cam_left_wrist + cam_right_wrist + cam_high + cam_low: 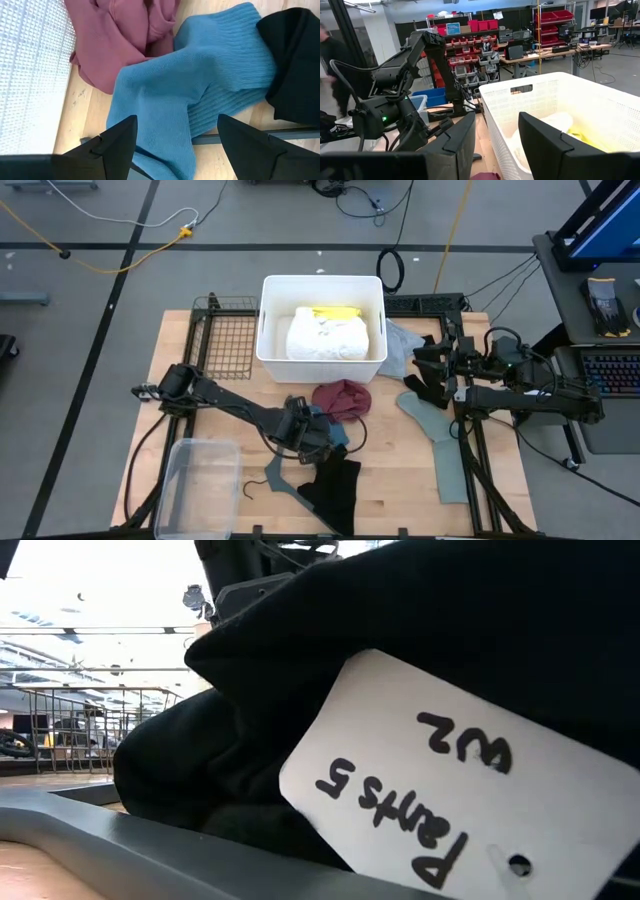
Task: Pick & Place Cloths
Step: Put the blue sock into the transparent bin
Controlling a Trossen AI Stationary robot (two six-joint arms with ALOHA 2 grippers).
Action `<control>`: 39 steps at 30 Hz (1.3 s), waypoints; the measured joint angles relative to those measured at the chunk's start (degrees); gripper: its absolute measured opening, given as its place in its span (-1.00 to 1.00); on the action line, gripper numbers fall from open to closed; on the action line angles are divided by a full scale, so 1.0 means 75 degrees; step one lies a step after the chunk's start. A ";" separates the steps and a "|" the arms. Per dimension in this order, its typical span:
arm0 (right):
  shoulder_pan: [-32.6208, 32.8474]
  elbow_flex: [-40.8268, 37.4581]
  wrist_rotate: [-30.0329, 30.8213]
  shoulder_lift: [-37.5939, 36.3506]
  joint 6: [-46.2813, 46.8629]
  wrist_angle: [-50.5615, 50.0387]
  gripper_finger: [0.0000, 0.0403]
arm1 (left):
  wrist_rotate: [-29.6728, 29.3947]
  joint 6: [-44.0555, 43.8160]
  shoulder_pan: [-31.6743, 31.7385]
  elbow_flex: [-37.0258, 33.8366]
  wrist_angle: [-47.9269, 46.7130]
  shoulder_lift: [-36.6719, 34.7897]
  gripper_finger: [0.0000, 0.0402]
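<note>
Wooden table at mid-job: the white basket (270, 330) already holds the white cloth (328, 338) and the yellow cloth (335, 312). Six remain outside: maroon cloth (343, 398), teal cloth (200, 85), two black cloths (335, 488), sage cloth (440, 438) and grey cloth (402, 338). The left gripper (175, 142) hovers spread over the teal cloth, apparently the next pick. The right gripper (497, 137) waits beside the basket, fingers apart and empty.
</note>
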 joint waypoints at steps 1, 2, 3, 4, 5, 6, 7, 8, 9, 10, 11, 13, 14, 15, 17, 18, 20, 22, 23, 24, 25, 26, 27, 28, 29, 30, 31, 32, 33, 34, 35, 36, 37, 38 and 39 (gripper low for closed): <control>0.0000 0.0000 0.0000 0.0000 0.0000 0.0000 -0.30 | 0.0005 0.0003 0.0000 0.0000 0.0000 0.0000 0.39; 0.0000 0.0000 0.0000 0.0000 0.0000 0.0000 -0.30 | 0.0019 0.0006 0.0000 0.0000 0.0003 0.0000 0.39; 0.0000 0.0000 0.0000 0.0000 0.0000 0.0000 -0.30 | 0.0034 0.0006 0.0000 0.0000 0.0019 0.0000 0.39; 0.0000 0.0002 0.0000 0.0000 0.0000 0.0000 -0.30 | 0.0105 0.0007 0.0001 0.0000 0.0033 0.0000 0.39; 0.0000 0.0000 0.0000 0.0000 0.0000 0.0000 -0.30 | 0.0223 0.0012 0.0005 0.0000 0.0044 0.0000 0.39; 0.0000 0.0000 0.0000 0.0002 0.0000 0.0000 -0.30 | 0.0322 0.0038 0.0009 -0.0001 0.0041 0.0000 0.39; 0.0000 0.0000 0.0000 0.0000 0.0000 0.0000 -0.30 | 0.0398 0.0099 0.0009 -0.0006 0.0072 0.0020 0.39; 0.0000 0.0000 0.0000 0.0000 0.0000 0.0000 -0.30 | 0.0402 0.0149 0.0009 -0.0009 0.0146 0.0074 0.39; 0.0000 0.0000 0.0000 0.0000 0.0000 0.0000 -0.30 | 0.0390 0.0154 0.0009 -0.0014 0.0183 0.0111 0.39; 0.0000 0.0000 0.0000 0.0003 0.0000 0.0000 -0.30 | 0.0400 0.0205 0.0009 -0.0028 0.0206 0.0145 0.39; 0.0000 0.0000 0.0000 0.0003 0.0000 -0.0003 -0.30 | 0.0407 0.0238 0.0012 -0.0029 0.0264 0.0222 0.39; 0.0000 0.0000 0.0001 0.0000 0.0000 0.0000 -0.30 | 0.0360 0.0291 0.0038 -0.0026 0.0372 0.0360 0.38; 0.0000 0.0000 0.0000 0.0002 0.0000 -0.0001 -0.30 | 0.0285 0.0293 0.0039 -0.0030 0.0326 0.0399 0.38; 0.0000 0.0000 0.0000 0.0003 0.0000 -0.0003 -0.30 | 0.0229 0.0293 0.0066 -0.0032 0.0338 0.0469 0.38; -0.0002 0.0000 0.0000 0.0001 0.0000 -0.0003 -0.30 | 0.0128 0.0273 0.0124 -0.0032 0.0339 0.0567 0.38; -0.0003 0.0000 0.0000 0.0003 0.0000 -0.0003 -0.30 | 0.0037 0.0256 0.0149 -0.0035 0.0253 0.0604 0.38; -0.0001 0.0001 0.0001 0.0000 0.0000 -0.0005 -0.30 | -0.0091 0.0181 0.0224 -0.0033 0.0249 0.0693 0.38; -0.0003 0.0000 0.0000 0.0003 0.0000 -0.0023 -0.30 | -0.0155 0.0092 0.0296 -0.0032 0.0162 0.0743 0.38; -0.0003 0.0000 0.0000 0.0003 0.0000 -0.0020 -0.30 | -0.0144 0.0085 0.0328 -0.0033 0.0147 0.0759 0.38; -0.0003 0.0000 0.0000 0.0002 0.0000 -0.0015 -0.30 | -0.0127 0.0088 0.0359 -0.0035 0.0168 0.0785 0.36; -0.0003 0.0000 0.0000 0.0000 0.0000 -0.0017 -0.30 | -0.0122 0.0095 0.0404 -0.0029 0.0216 0.0816 0.32; -0.0003 0.0000 0.0000 0.0000 0.0000 -0.0017 -0.30 | -0.0110 0.0126 0.0435 -0.0029 0.0215 0.0826 0.28; -0.0003 0.0000 0.0000 0.0000 0.0000 -0.0017 -0.30 | -0.0073 0.0158 0.0440 -0.0029 0.0213 0.0848 0.21; 0.0000 0.0000 0.0000 0.0003 0.0000 -0.0020 -0.30 | -0.0032 0.0207 0.0466 -0.0032 0.0209 0.0857 0.14; 0.0000 0.0000 0.0000 0.0003 0.0000 -0.0020 -0.30 | -0.0003 0.0239 0.0485 -0.0032 0.0212 0.0876 0.05; -0.0003 0.0000 0.0000 0.0000 0.0000 -0.0020 -0.30 | 0.0000 0.0284 0.0508 -0.0032 0.0221 0.0898 -0.05; -0.0003 0.0000 0.0000 0.0000 0.0000 -0.0019 -0.30 | 0.0002 0.0289 0.0523 -0.0032 0.0215 0.0915 -0.16; -0.0002 0.0000 0.0000 0.0001 0.0000 -0.0021 -0.30 | 0.0017 0.0292 0.0533 -0.0032 0.0192 0.0934 -0.27; -0.0001 0.0000 0.0000 0.0003 0.0000 -0.0023 -0.30 | 0.0043 0.0294 0.0547 -0.0032 0.0181 0.0941 -0.39; -0.0003 0.0000 0.0000 0.0000 0.0000 -0.0023 -0.30 | 0.0059 0.0293 0.0562 -0.0032 0.0185 0.0940 -0.52; -0.0001 0.0000 0.0000 0.0000 0.0000 -0.0024 -0.30 | 0.0058 0.0293 0.0573 -0.0032 0.0192 0.0932 -0.64; -0.0003 0.0000 0.0000 0.0000 0.0000 -0.0026 -0.30 | 0.0059 0.0294 0.0590 -0.0032 0.0199 0.0927 -0.77; -0.0003 0.0000 0.0000 0.0001 0.0000 -0.0027 -0.30 | 0.0061 0.0291 0.0607 -0.0032 0.0201 0.0927 -0.88; -0.0003 0.0000 0.0000 0.0000 0.0000 -0.0030 -0.30 | 0.0064 0.0269 0.0623 -0.0032 0.0195 0.0927 -0.93; -0.0003 0.0000 0.0000 0.0000 0.0000 -0.0033 -0.30 | 0.0070 0.0221 0.0641 -0.0032 0.0189 0.0927 -0.94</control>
